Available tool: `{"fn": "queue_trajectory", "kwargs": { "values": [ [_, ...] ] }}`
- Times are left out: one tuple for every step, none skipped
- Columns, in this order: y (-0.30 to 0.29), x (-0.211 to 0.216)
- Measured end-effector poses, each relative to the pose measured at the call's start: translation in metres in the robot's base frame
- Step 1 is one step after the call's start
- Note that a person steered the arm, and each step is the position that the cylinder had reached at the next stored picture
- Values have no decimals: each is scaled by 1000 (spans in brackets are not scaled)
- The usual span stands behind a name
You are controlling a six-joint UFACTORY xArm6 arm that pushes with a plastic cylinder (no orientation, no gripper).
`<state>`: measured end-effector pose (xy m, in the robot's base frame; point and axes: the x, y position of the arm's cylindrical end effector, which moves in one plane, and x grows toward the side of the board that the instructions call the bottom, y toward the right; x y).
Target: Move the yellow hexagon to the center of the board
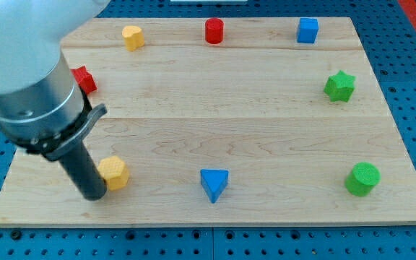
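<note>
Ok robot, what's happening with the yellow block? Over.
Tool: my tip touching the yellow hexagon block's left side. Hexagon near the wooden board's bottom-left, not centred. Path to centre unobstructed; blue triangular block sits off to the right.

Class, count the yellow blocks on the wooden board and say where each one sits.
2. One yellow block lies near the view's top left edge. The yellow hexagon lies at the bottom left, touching my tip on its right. The arm covers part of the left side, so another could be hidden.
</note>
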<state>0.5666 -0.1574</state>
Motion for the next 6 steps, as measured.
{"fn": "queue_trajectory", "kwargs": {
  "values": [
    [0,-41],
    [27,-82],
    [21,-77],
    [-2,-64],
    [10,-50],
    [55,-53]
  ]
}}
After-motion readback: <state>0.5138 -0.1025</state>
